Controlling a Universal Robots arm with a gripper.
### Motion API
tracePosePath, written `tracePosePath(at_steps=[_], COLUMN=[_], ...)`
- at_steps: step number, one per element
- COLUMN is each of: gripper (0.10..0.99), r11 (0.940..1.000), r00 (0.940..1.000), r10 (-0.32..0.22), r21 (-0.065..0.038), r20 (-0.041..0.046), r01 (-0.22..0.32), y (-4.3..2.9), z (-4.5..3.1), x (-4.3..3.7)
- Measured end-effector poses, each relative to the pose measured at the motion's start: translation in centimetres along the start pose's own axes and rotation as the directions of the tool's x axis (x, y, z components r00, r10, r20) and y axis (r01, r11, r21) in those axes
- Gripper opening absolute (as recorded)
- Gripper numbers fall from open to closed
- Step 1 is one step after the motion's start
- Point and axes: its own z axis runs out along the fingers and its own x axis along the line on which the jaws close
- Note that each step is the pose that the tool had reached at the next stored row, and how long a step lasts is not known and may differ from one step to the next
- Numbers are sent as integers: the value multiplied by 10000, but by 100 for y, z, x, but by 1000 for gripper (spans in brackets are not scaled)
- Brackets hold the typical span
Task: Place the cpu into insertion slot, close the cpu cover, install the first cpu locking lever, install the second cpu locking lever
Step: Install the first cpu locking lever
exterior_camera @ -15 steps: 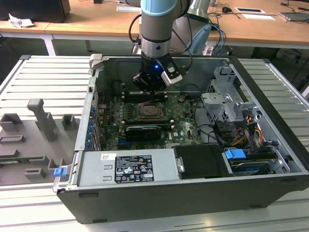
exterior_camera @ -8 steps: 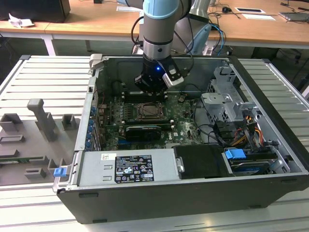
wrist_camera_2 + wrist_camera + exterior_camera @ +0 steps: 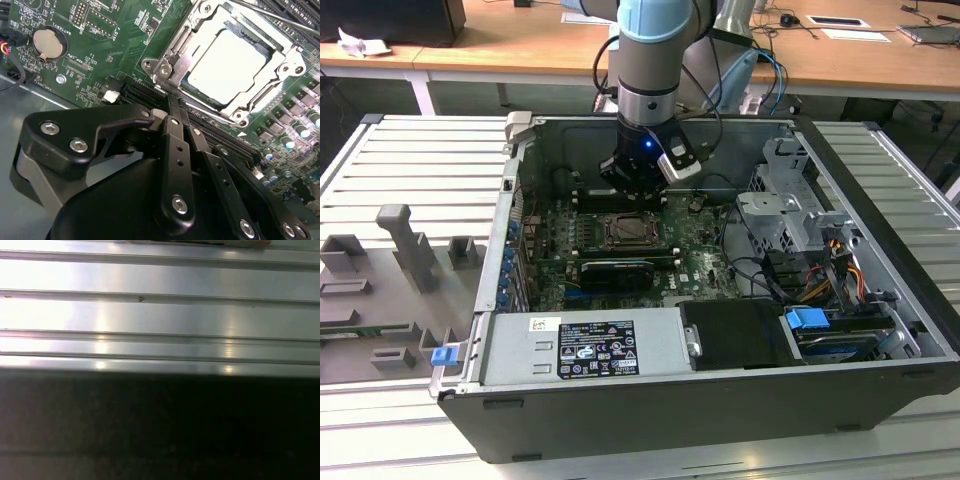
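- The cpu already lies in the insertion slot: in the second wrist view its pale metal face shows flat and square through the cut-out of the cpu cover. I judge the first step done.
- The cover lies down flat over the chip, its frame around the chip's edges, so the second step looks done as well.
- A thin metal rod runs along the far side of the socket. It may be one of the locking levers, but I cannot tell whether it is latched under its hook.
- Of a lever on the near side I cannot make out a clear position, so whether either lever is installed stays open. By my reading the lever steps are what is left.
- The pincer hangs just beside the socket's near corner, over the long black slots next to it, its tip close to the cover's hinge end. The two black fingers lie together with nothing between them, and whether the tip touches the board I cannot tell.
- In the exterior view the arm reaches down into the open computer case, with the pincer just behind the socket in the middle of the green board.
- The case stands on a ribbed metal table, and grey holders stand on the table to the exterior view's left, well apart from the work.
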Motion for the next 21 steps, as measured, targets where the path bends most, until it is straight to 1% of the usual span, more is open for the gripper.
tracePosePath(at_steps=[7, 14, 15, 16, 17, 18, 21], gripper=[106, 106, 106, 106, 106, 106, 106], r11=[10000, 10000, 10000, 9999, 9999, 9999, 9999], r00=[10000, 10000, 10000, 10000, 10000, 10000, 10000], r10=[1, 1, 1, 4, 5, 6, 5], r21=[21, 20, -28, -107, -135, -146, -141], r20=[-1, -3, -3, 2, 4, 7, 4], r01=[-1, -1, -1, -4, -5, -6, -5], y=[-18, -33, -34, -33, -33, -31, -26], z=[2, 28, 29, 30, 31, 18, -71], x=[-10, -10, -11, -13, -13, -14, -16])
